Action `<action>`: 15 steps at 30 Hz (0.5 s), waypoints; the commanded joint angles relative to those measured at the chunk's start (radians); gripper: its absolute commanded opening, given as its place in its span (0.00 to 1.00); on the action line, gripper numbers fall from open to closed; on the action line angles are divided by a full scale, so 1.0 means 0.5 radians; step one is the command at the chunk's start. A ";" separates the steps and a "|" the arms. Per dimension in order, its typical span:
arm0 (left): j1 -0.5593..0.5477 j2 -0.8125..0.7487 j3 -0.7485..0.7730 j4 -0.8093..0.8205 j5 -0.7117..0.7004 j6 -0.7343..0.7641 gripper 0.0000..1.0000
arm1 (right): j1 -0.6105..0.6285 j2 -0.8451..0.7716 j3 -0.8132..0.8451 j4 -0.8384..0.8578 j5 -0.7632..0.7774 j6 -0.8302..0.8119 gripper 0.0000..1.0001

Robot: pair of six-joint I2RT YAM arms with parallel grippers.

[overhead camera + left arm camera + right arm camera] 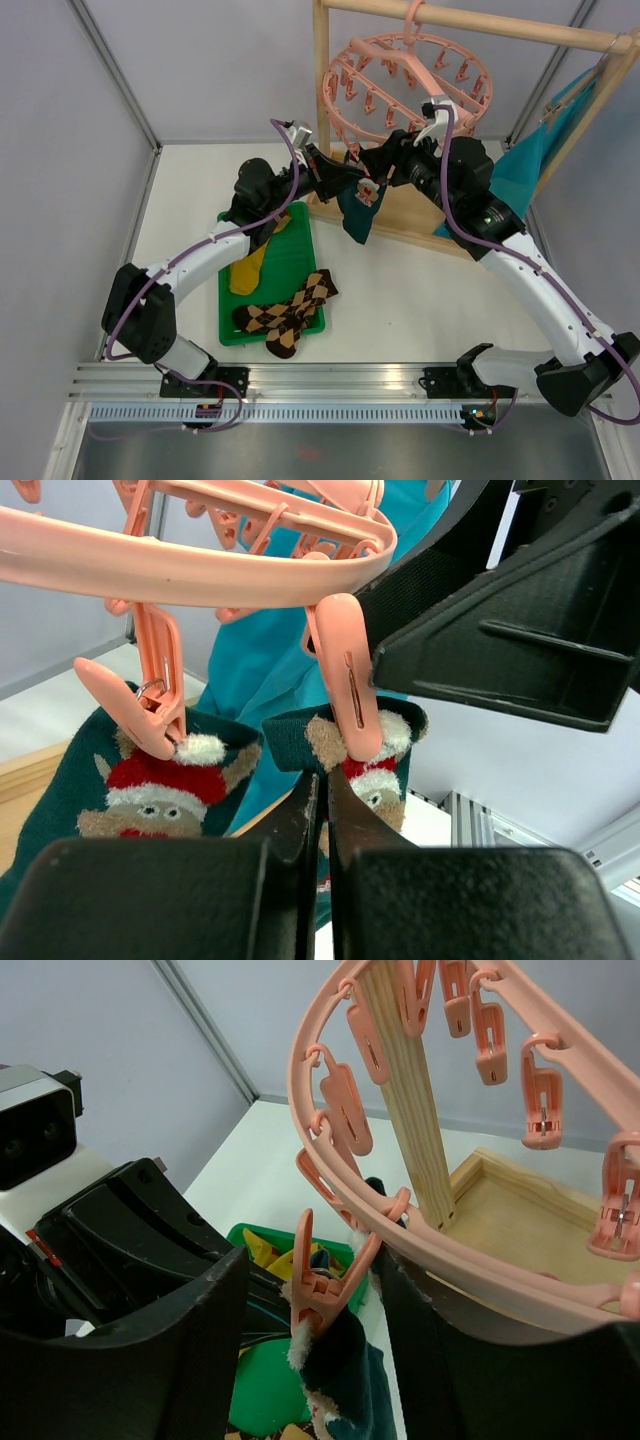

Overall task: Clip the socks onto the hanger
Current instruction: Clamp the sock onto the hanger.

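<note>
The pink hanger (405, 85) hangs from the wooden rack. Two dark teal socks hang at its near rim (360, 212). In the left wrist view one teal sock (150, 790) is held by a clip (150, 705), and the second teal sock (385, 745) sits under another clip (345, 690). My left gripper (325, 815) is shut on the second sock's upper part. My right gripper (315, 1310) is open, its fingers on either side of a clip (325, 1280) that is clamped on a teal sock (350, 1380). Mustard socks (250, 265) and argyle socks (290, 310) lie in the tray.
A green tray (300, 245) lies on the table left of centre. The wooden rack frame (322, 90) stands at the back with its base board behind the socks. A large turquoise cloth (530, 165) hangs on the rack's right side. Both arms crowd under the hanger's near rim.
</note>
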 commanded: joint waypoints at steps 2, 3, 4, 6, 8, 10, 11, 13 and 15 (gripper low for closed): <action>-0.003 -0.045 0.096 0.004 -0.006 -0.029 0.04 | -0.009 -0.041 0.036 0.061 -0.002 0.016 0.63; 0.000 -0.045 0.102 -0.017 -0.016 -0.020 0.07 | -0.009 -0.047 0.036 0.057 -0.002 0.025 0.65; 0.000 -0.045 0.108 -0.069 -0.031 -0.017 0.09 | -0.009 -0.053 0.039 0.048 -0.005 0.034 0.66; 0.000 -0.060 0.108 -0.122 -0.062 -0.002 0.19 | -0.009 -0.066 0.049 0.024 -0.002 0.046 0.69; 0.000 -0.094 0.090 -0.217 -0.117 0.011 0.28 | -0.009 -0.078 0.049 0.008 -0.002 0.059 0.71; -0.003 -0.134 0.053 -0.275 -0.215 0.041 0.37 | -0.009 -0.105 0.046 -0.025 -0.002 0.074 0.73; 0.000 -0.158 0.014 -0.348 -0.246 0.057 0.40 | -0.009 -0.115 0.046 -0.038 -0.002 0.074 0.74; 0.000 -0.253 -0.060 -0.425 -0.380 0.103 0.50 | -0.009 -0.157 0.027 -0.071 -0.011 0.080 0.74; 0.000 -0.363 -0.097 -0.560 -0.485 0.139 0.56 | -0.009 -0.213 0.000 -0.108 -0.018 0.080 0.75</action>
